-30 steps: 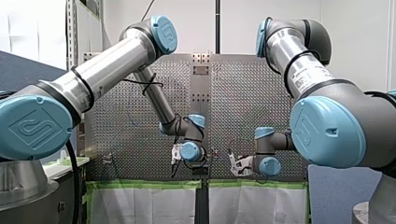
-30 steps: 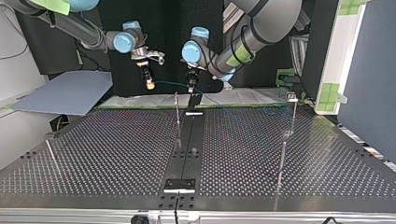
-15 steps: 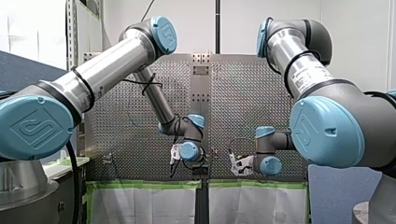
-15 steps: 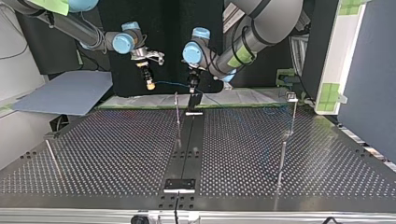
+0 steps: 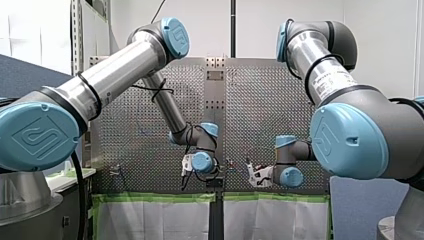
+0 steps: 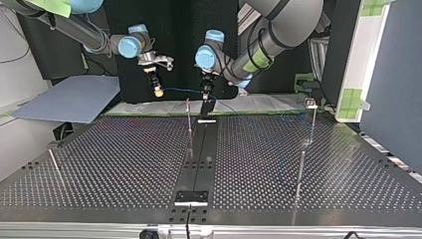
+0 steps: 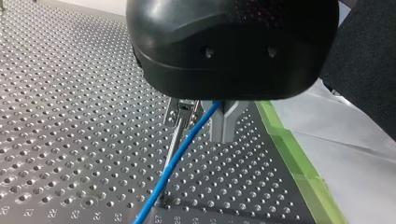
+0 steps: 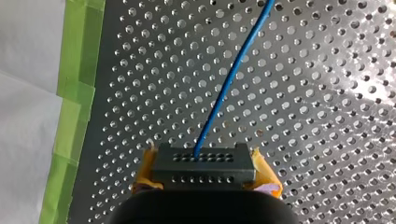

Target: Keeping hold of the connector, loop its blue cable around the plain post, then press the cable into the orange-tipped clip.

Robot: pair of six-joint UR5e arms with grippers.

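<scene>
Jaws of my right arm (image 5: 327,82) clamp the connector (image 8: 203,165).

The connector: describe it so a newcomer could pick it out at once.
Over the perforated table, near its green-taped edge, hangs my right gripper. Clamped between its yellow pads is the connector, a dark rectangular block with rows of small holes. Alone among the things here, it has the blue cable running out of it.

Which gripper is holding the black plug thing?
My right gripper, the one with yellow pads, clamps the black connector. My left gripper has only the blue cable at it.
</scene>
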